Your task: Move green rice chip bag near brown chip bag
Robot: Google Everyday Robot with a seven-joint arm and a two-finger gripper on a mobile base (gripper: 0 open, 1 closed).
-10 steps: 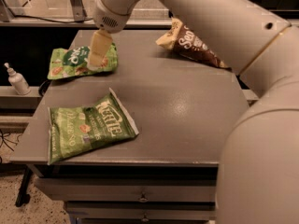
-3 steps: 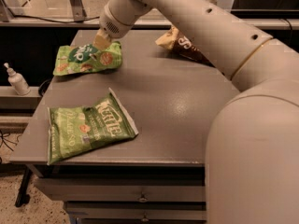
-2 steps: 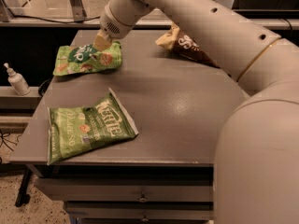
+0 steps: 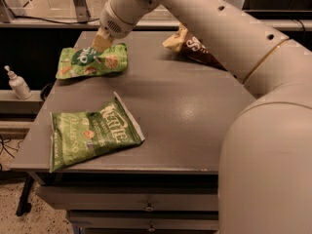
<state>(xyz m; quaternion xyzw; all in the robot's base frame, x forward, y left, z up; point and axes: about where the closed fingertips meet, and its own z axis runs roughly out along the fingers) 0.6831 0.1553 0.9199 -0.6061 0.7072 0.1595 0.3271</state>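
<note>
Three bags on grey table (image 4: pixel 195 111). Green rice chip bag (image 4: pixel 92 61) far-left, long axis left-right, right end tipped rearward; bright, crinkly, dark green patch, round tan chip pictures. Gripper (image 4: pixel 101 43) at its top edge, grip state unclear. Well apart from brown chip bag (image 4: pixel 195 48).

Hand (image 4: pixel 101 43) over green rice chip bag (image 4: pixel 91 62)

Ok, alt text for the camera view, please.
The gripper is at the upper edge of the small bright green crinkly rice chip bag, far left on the grey table. The dark brown chip bag lies far right, apart from it; a flat olive-green Kettle bag lies near left.
</note>
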